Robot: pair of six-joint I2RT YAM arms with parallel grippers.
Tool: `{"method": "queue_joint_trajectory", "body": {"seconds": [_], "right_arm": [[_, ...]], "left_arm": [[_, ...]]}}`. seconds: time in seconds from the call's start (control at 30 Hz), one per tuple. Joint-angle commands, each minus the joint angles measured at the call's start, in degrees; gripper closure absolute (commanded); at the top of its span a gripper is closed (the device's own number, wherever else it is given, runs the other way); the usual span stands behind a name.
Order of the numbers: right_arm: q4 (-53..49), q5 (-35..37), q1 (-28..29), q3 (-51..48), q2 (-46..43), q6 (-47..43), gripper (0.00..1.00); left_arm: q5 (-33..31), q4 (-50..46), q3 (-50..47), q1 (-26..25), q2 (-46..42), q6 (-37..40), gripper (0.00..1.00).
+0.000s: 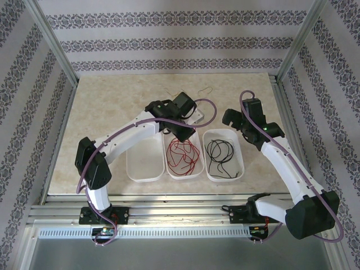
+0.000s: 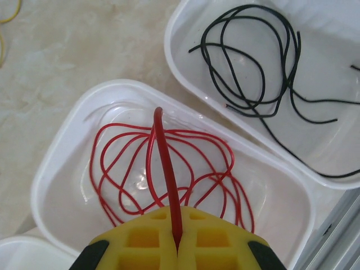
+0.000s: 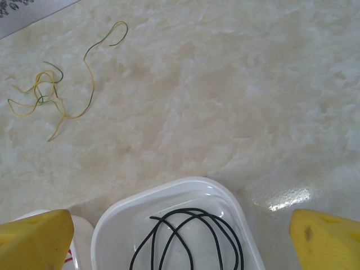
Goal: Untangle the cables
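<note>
Red cable (image 2: 129, 169) lies looped in the middle white tray (image 2: 73, 121), and one strand of it rises into my left gripper (image 2: 177, 212), which is shut on it. From above, the left gripper (image 1: 183, 135) hangs over the far end of that tray, over the red cable (image 1: 184, 156). Black cable (image 2: 253, 67) lies coiled in the right tray (image 1: 241, 152). My right gripper (image 3: 180, 241) is open and empty above that tray's far rim (image 3: 169, 188), with black cable (image 3: 194, 233) below it. A tangle of pale yellow cable (image 3: 48, 90) lies on the bare table beyond.
An empty white tray (image 1: 135, 169) stands left of the middle one. The three trays sit side by side near the table's front edge. A thin pale strand (image 1: 207, 89) lies near the back of the marble-patterned table. Metal frame posts and patterned walls enclose the table.
</note>
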Motion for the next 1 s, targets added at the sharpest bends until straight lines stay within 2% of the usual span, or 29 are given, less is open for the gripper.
{"method": "queue_joint_trajectory", "body": {"seconds": [0.0, 0.3, 0.5, 0.97], "right_arm": [[0.3, 0.4, -0.6, -0.5, -1.1, 0.7, 0.02], [0.5, 0.0, -0.6, -0.8, -0.5, 0.7, 0.02], [0.1, 0.3, -0.6, -0.6, -0.7, 0.5, 0.02], [0.3, -0.2, -0.6, -0.5, -0.6, 0.6, 0.02]], "left_arm": [[1.0, 3.4, -3.4, -1.0, -0.3, -4.8, 1.00], [-4.4, 10.2, -10.6, -1.0, 0.6, -9.8, 1.00], [-1.9, 14.6, -12.3, -1.0, 1.3, -12.1, 1.00], [-1.5, 15.5, -12.2, -0.9, 4.6, -14.0, 1.00]]}}
